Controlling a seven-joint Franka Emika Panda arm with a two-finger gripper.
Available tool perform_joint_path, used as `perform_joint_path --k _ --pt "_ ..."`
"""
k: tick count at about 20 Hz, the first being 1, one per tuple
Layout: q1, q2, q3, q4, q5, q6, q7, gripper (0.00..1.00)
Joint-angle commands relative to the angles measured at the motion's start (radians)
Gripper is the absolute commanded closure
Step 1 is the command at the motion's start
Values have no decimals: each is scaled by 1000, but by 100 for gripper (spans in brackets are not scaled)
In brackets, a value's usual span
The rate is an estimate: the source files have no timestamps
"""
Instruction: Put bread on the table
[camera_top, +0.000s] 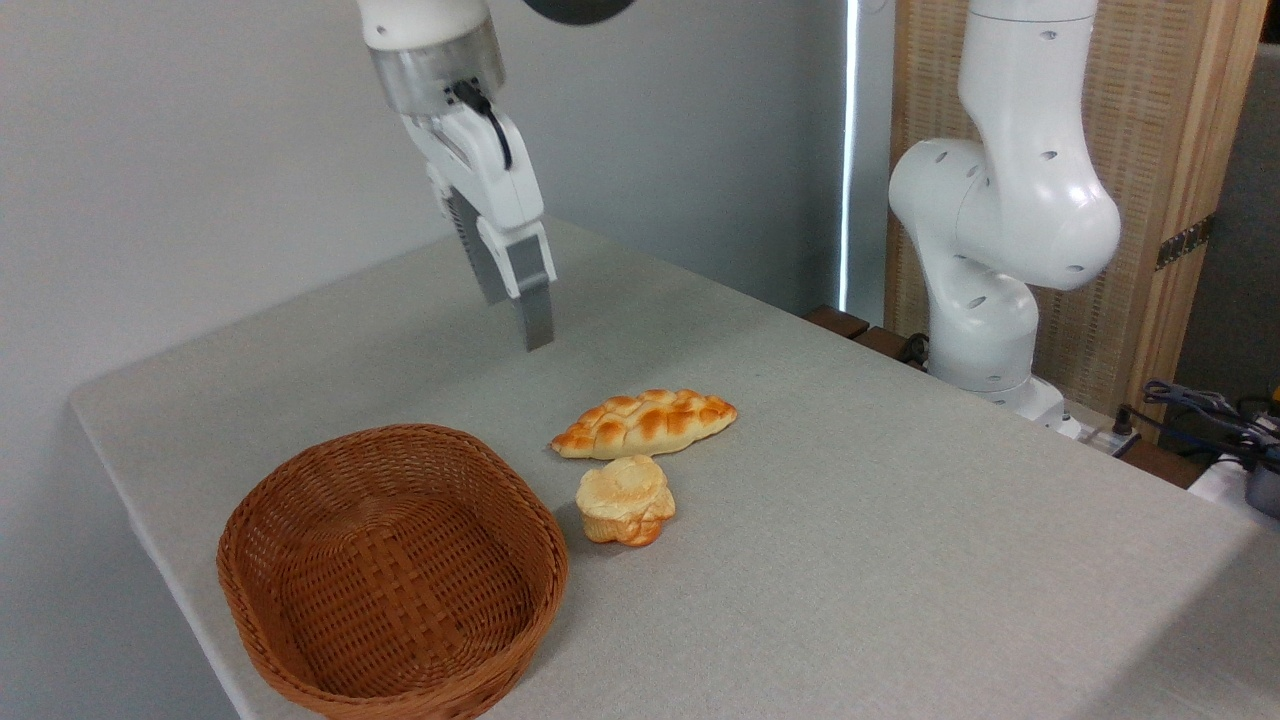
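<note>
Lowest and furthest left of the end effector (530, 325) sits the wicker basket (392, 572), and its woven floor is bare: nothing lies in it. That alone suggests the main work is over.

Below the end effector and a little to its right, the bread (645, 422) lies flat on the tabletop (900, 540), its long axis running left to right with the right end tipped slightly further from the camera. It is wholly outside the basket, with bare grey cloth between the two. Just in front of the bread, nearer the camera, stands the small muffin-shaped bun (625, 499); its top comes very close to the loaf's near edge, though whether they touch I cannot tell. Judging by this layout, the task looks essentially complete: the bread rests on the tabletop and nothing grips it. What remains, at most, is for the arm to clear away.

The end effector hangs well above the tabletop, up and to the left of the bread, holding nothing. Its fingers point downward with a slight lean toward the right. From this side angle the fingers overlap, but they stand apart. Far right of the end effector, the arm's white base (985, 250) rises beside the tabletop's edge.
</note>
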Motion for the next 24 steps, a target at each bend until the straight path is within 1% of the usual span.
perform_joint_path --k 1,2,3,4,5,7,9,11,13,15,17,18,19,21,24 --pt "60 65 0 139 6 -46 -45 0" --pt "62 65 2 153 10 -45 -45 0" --pt "74 65 5 168 13 -43 -48 0" --pt "106 65 0 185 13 -42 -48 0" --pt "128 65 -1 196 12 -43 -48 0" --pt "139 64 5 202 13 -42 -43 0" --pt "139 60 12 205 15 -40 -45 0" --pt "136 60 14 205 16 -40 -46 0" --pt "125 59 46 207 15 -39 -46 0" --pt "110 60 57 207 13 -39 -48 0" --pt "108 64 58 208 13 -43 -48 0" --pt "106 65 70 210 13 -43 -46 0" --pt "91 67 84 216 15 -45 -42 0" --pt "57 89 133 255 15 -60 -40 0" --pt "57 94 140 265 15 -72 -34 0"
